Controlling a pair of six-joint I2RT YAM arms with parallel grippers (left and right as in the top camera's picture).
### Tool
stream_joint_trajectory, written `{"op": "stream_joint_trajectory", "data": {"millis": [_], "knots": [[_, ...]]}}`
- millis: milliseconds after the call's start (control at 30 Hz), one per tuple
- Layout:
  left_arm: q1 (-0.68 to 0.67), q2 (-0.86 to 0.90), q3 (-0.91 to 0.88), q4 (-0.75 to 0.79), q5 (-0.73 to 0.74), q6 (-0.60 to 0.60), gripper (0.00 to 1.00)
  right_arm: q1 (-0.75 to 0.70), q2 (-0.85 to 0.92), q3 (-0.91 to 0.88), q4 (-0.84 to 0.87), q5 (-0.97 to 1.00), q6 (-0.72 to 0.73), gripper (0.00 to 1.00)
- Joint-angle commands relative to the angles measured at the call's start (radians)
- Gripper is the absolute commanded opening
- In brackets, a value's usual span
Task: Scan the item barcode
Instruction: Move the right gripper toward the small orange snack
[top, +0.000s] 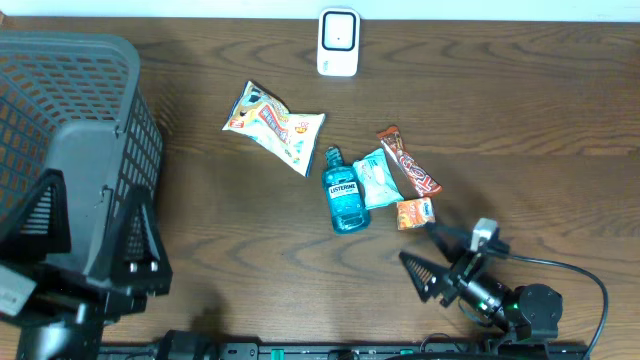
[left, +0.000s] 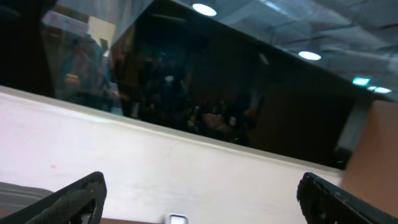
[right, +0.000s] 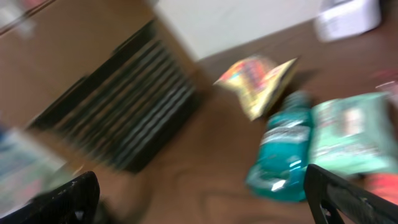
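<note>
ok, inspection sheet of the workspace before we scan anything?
Surface: dark wood table.
Job's things: white scanner at the far edge. Snack bag, mouthwash bottle, wipes packet, candy bar and orange packet lie mid-table, none held.
Clutter: grey basket at the left.
Grippers: left gripper open, facing the wall; right gripper open, empty, beside the orange packet.
Cables: black cable looping off the right arm.
Surroundings: white wall behind the table.
</note>
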Motion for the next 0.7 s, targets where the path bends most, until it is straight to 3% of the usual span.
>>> {"op": "stream_joint_trajectory", "data": {"millis": [0, 400, 667], "knots": [[0.003, -0.015, 0.002, 0.001, 0.039, -0.105, 0.98, -0.002, -0.003, -0.002, 0.005, -0.19, 0.047, 0.99], [0.042, -0.018, 0.005, -0.004, 0.028, -0.142, 0.98, -0.002, -0.002, 0.002, 0.022, -0.061, 0.062, 0.99], [0.084, -0.048, 0.005, -0.013, 0.034, -0.142, 0.98, -0.002, 0.107, 0.101, -0.208, 0.203, -0.013, 0.99]]}}
